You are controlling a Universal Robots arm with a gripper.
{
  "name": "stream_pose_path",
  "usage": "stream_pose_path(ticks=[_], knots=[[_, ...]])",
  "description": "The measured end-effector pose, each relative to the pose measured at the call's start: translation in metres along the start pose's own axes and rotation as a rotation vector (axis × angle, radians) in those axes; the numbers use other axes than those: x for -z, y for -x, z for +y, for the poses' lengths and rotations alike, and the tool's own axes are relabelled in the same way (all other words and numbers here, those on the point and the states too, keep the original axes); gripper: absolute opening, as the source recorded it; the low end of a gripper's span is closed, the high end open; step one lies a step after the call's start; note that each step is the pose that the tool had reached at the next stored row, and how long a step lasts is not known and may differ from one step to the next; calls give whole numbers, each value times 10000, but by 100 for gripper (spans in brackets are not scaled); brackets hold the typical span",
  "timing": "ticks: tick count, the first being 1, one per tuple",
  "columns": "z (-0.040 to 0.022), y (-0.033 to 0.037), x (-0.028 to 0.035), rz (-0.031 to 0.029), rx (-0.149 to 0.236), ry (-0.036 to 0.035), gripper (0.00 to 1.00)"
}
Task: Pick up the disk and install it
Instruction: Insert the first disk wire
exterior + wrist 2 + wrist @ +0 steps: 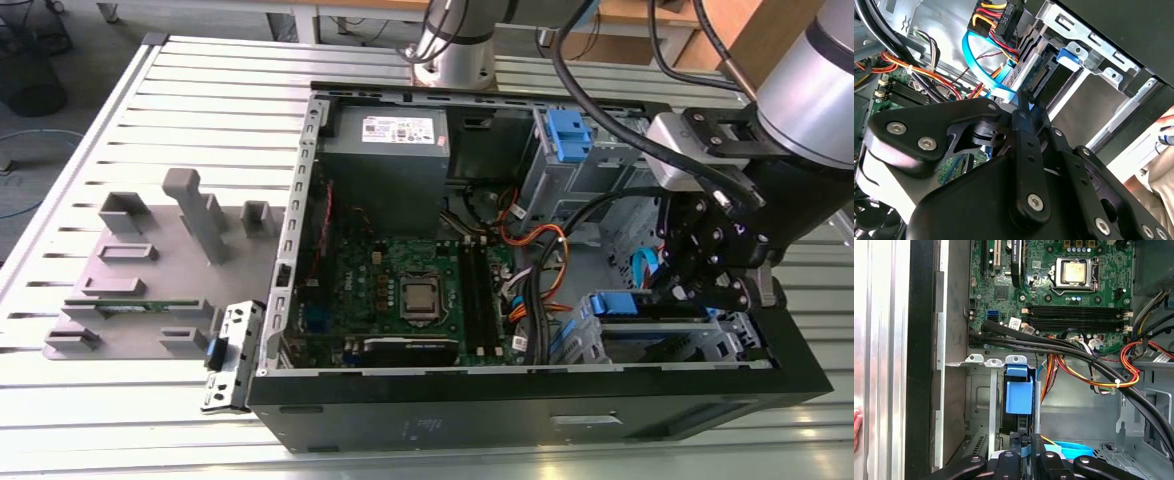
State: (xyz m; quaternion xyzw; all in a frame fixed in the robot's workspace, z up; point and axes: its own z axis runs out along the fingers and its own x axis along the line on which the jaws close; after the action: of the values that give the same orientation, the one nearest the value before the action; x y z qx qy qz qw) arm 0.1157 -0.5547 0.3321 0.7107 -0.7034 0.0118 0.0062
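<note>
The disk [1019,396], black with a blue plastic carrier, sits in the drive bay at the front corner of the open computer case. In the exterior view its blue carrier [619,303] shows at the case's lower right. My gripper [687,292] hangs inside the case right beside it. In the second wrist view the black fingers [1022,102] are slightly open, their tips at the disk's connector end [1040,79], and the blue carrier tab [1069,53] lies beyond. My gripper [1027,450] is slightly open, with nothing visible between its fingers.
Thick black cables [1054,347] and orange, red and yellow wires [1114,377] cross just beside the bay. A blue flat cable [981,55] runs close to the fingers. The motherboard [400,290] and power-supply box [387,150] fill the case. A grey fixture [147,270] stands outside on the slatted table.
</note>
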Motion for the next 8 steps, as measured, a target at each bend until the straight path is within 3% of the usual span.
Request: stream_pose_path(ticks=[8], knots=[[-1,-2,93,-2,0,0,23]])
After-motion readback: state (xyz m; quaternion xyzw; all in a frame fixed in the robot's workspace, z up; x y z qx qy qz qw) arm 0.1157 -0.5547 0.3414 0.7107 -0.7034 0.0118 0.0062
